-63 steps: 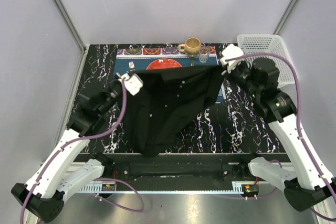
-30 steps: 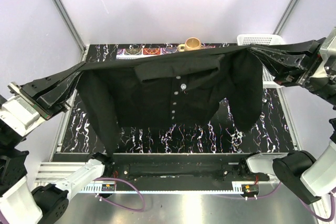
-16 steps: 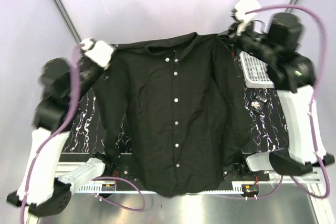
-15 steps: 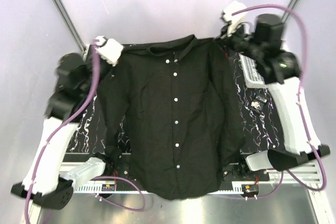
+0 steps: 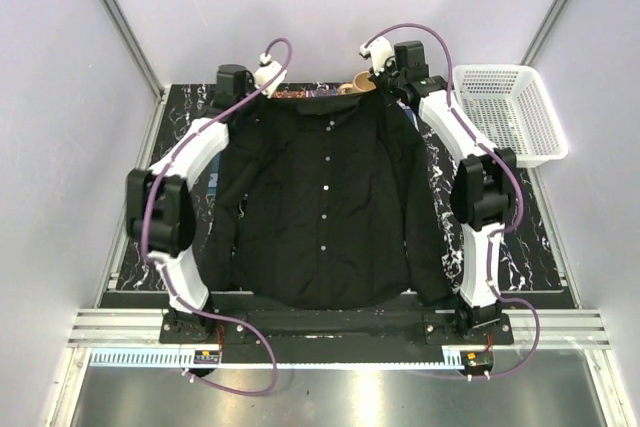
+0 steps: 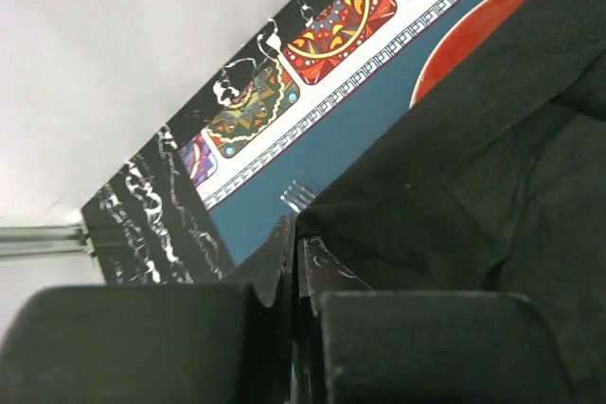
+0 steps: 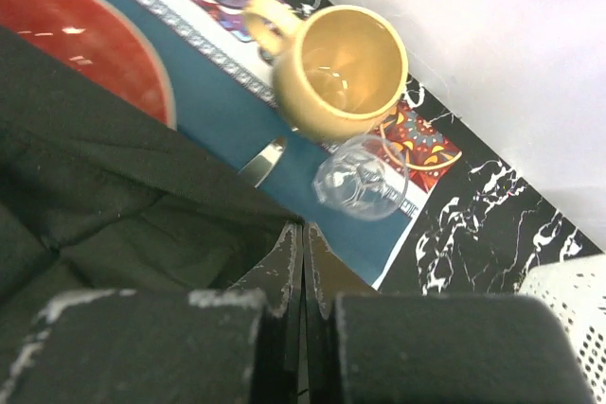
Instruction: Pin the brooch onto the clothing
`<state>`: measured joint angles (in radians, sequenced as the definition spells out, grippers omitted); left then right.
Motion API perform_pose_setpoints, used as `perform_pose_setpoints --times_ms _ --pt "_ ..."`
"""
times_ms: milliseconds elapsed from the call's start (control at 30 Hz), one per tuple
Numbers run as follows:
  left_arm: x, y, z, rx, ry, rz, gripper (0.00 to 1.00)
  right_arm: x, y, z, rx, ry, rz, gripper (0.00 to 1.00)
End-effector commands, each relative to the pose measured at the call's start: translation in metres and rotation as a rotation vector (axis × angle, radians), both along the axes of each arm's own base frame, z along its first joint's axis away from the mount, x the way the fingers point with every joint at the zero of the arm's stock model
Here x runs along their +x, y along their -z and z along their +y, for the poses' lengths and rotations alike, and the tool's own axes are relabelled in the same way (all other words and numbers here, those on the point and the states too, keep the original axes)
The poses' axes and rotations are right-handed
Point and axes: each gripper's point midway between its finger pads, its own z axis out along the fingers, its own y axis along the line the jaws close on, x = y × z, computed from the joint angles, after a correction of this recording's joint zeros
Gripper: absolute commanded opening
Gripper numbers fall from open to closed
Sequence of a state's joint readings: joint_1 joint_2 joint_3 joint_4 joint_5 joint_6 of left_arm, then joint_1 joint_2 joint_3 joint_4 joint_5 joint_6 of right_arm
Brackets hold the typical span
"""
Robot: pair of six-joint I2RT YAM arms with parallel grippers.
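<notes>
The black button-up shirt (image 5: 320, 207) is held spread above the table, front up, collar at the far end, with white buttons (image 5: 325, 188) down its middle. My left gripper (image 5: 260, 93) is at the shirt's far left shoulder. In the left wrist view its jaws (image 6: 296, 232) are closed on the fabric edge (image 6: 445, 177). My right gripper (image 5: 394, 90) is at the far right shoulder. In the right wrist view its jaws (image 7: 303, 227) are closed on the shirt's corner (image 7: 142, 196). No brooch shows in any view.
A placemat (image 6: 350, 134) lies under the collar at the table's far edge, with a red plate (image 7: 76, 44), a fork (image 6: 298, 196), a yellow cup (image 7: 341, 68), a clear glass (image 7: 361, 179) and a utensil tip (image 7: 264, 162). A white basket (image 5: 505, 112) stands far right.
Both arms lifted the shirt, stretched it wide in the air, then carried it to the far side. It now hangs spread, front up, with both grippers raised at its shoulders.
</notes>
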<state>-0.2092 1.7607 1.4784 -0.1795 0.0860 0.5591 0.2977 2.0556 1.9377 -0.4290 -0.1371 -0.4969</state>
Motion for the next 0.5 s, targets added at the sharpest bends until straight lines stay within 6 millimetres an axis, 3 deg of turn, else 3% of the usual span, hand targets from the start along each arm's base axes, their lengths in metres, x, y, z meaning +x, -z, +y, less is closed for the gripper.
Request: perform_pose_setpoints --times_ms 0,33,67,100,133,167,233,267,333,367,400,433,467 --pt "0.058 -0.001 0.005 0.011 -0.055 -0.092 0.0 0.06 0.007 -0.019 -0.043 0.089 -0.093 0.0" --pt "0.066 0.007 0.006 0.013 -0.067 -0.083 0.0 0.072 0.016 -0.018 -0.037 0.101 -0.09 0.06" --pt "0.074 0.003 0.005 -0.004 -0.078 -0.097 0.0 0.077 0.02 -0.02 -0.043 0.123 -0.084 0.06" --pt "0.082 0.019 0.003 -0.004 -0.082 -0.074 0.0 0.083 0.021 -0.025 -0.025 0.15 -0.08 0.06" --pt "0.087 0.022 0.006 -0.006 -0.1 -0.066 0.0 0.094 0.017 -0.028 -0.011 0.171 -0.1 0.07" --pt "0.096 0.007 0.006 -0.029 -0.114 -0.093 0.02 0.098 0.017 -0.036 -0.021 0.207 -0.095 0.19" --pt "0.104 0.02 0.011 -0.021 -0.148 -0.055 0.12 0.108 0.003 -0.047 -0.012 0.252 -0.12 0.47" --pt "0.112 0.005 0.014 -0.037 -0.176 -0.084 0.35 0.109 -0.004 -0.054 -0.013 0.286 -0.132 0.75" --pt "0.115 0.004 0.029 -0.034 -0.243 -0.072 0.45 0.107 -0.027 -0.065 0.005 0.31 -0.155 0.84" --pt "0.116 -0.011 0.035 -0.066 -0.273 -0.091 0.47 0.103 -0.034 -0.069 0.014 0.312 -0.156 0.87" --pt "0.116 -0.014 0.048 -0.08 -0.308 -0.089 0.54 0.099 -0.04 -0.071 0.027 0.313 -0.15 0.88" --pt "0.11 -0.031 0.054 -0.108 -0.312 -0.098 0.55 0.087 -0.05 -0.074 0.029 0.306 -0.135 0.88" --pt "0.103 -0.029 0.056 -0.146 -0.312 -0.078 0.56 0.079 -0.053 -0.071 0.038 0.276 -0.115 0.88"
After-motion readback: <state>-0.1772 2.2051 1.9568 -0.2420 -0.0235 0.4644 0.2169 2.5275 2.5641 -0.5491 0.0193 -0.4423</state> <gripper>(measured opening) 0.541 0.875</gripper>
